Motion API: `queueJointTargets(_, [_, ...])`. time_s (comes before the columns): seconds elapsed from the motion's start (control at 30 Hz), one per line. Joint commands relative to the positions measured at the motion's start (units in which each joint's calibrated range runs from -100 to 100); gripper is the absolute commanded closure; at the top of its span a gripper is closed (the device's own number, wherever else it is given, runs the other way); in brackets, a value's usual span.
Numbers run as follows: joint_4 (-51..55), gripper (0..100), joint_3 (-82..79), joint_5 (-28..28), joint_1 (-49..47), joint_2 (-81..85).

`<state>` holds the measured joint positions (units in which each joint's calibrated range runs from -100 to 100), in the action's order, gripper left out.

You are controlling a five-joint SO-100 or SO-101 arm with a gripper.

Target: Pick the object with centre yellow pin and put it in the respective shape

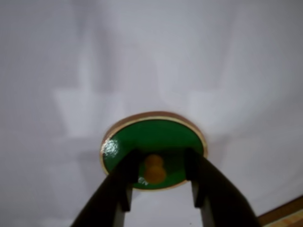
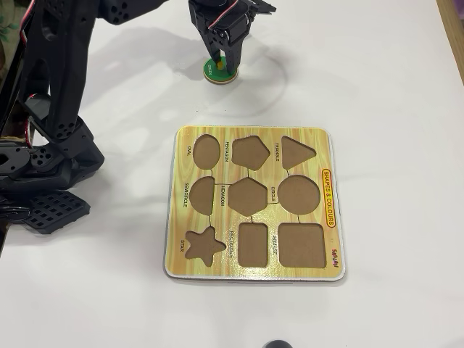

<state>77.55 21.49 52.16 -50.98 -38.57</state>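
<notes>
- On the white table (image 2: 377,87), beyond the far edge of the shape board (image 2: 255,204) in the overhead view, a green disc (image 1: 156,137) is lying flat, well apart from the board
- Seen from the wrist view, the disc is showing a glossy green face, a thin pale wooden rim and a yellow pin (image 1: 154,169) standing up from its middle
- Above the disc in the overhead view, the black arm (image 2: 65,80) is reaching across from its base at the left edge, with the wrist folding down so the gripper (image 2: 221,64) is pointing at the disc (image 2: 220,71)
- Either side of the pin, the two dark fingers (image 1: 119,182) are standing slightly apart in the wrist view; whether they are touching it cannot be told
- Across the board, nine shaped recesses are lying bare, the circle recess (image 2: 300,193) sitting on the right side of the middle row
</notes>
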Motion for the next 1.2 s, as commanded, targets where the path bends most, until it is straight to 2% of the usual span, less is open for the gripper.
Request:
queueJointTargets(0.0, [-0.5, 88, -0.3, 0.2, -0.2, 0.2])
queueJointTargets(1.17, [2.7, 88, -2.0, -0.2, -0.2, 0.4])
